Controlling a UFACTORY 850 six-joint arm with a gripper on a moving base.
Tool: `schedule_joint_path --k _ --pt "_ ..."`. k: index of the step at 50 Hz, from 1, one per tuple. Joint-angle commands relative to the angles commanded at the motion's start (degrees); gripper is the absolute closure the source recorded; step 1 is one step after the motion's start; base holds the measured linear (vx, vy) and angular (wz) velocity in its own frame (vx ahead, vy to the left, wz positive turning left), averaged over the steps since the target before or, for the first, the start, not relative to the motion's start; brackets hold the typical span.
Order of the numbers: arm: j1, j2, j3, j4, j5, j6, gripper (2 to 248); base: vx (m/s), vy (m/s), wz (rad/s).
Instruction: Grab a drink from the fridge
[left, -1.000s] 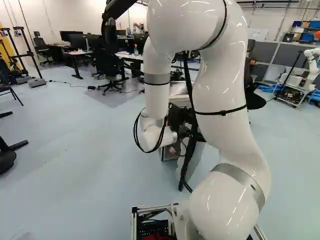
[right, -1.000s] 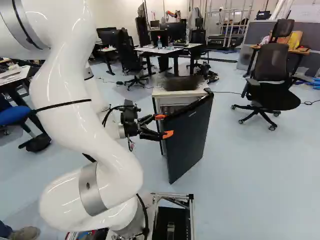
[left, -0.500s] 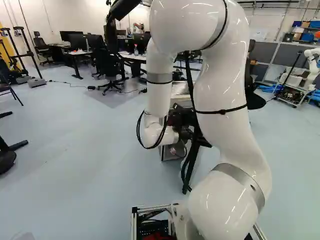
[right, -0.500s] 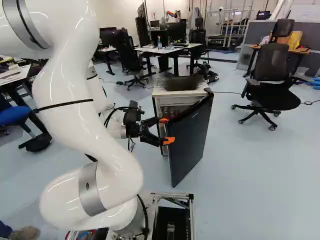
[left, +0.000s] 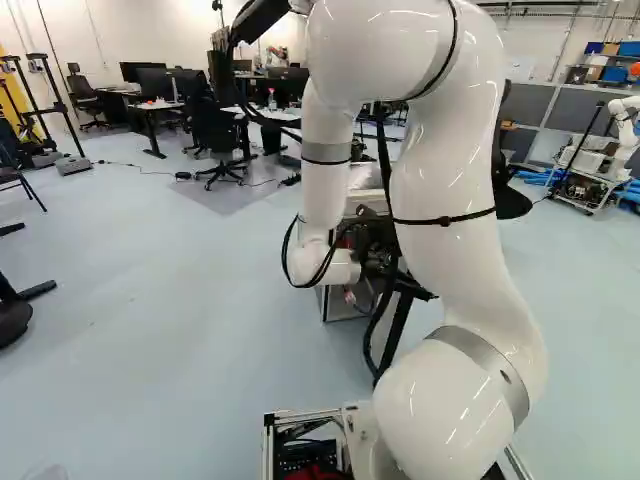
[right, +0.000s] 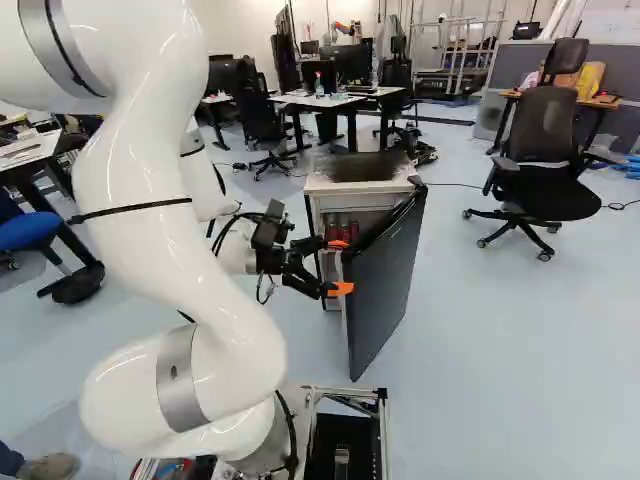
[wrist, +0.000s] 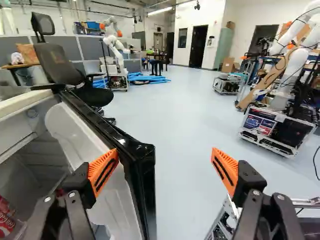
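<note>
The fridge (right: 325, 189) stands on the floor with its door (right: 385, 280) partly open, swung out toward the base. The pincer (wrist: 165, 151) is spread wide and has hold of nothing. The free edge of the door runs between its two fingers, one orange pad (wrist: 104, 171) set on the white inner side, the other well apart in the air outside. Contact between that first pad and the door cannot be confirmed. The placing suggests a push from within rather than a grip: one finger inside the edge can swing the door wider. The task's drinks, red cans (wrist: 6, 224), are inside the fridge, beyond the inner finger and untouched; they are probably kept in a group for storage. In my judgement the work is at the door-opening step, with the grasp yet to be made. The next move calls for more opening, then a clear path inward. Risk noted: the finger could slip off the edge, leaving the gap too narrow.
</note>
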Motion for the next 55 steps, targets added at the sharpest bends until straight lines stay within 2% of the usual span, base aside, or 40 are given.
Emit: schedule_joint_path --k 32,55 --pt "-6.36 -0.3 -2.94 6.01 0.0 0.0 3 0.0 0.0 0.0" --pt "-13.49 -0.79 -6.58 6.23 -0.04 0.0 3 0.0 0.0 0.0"
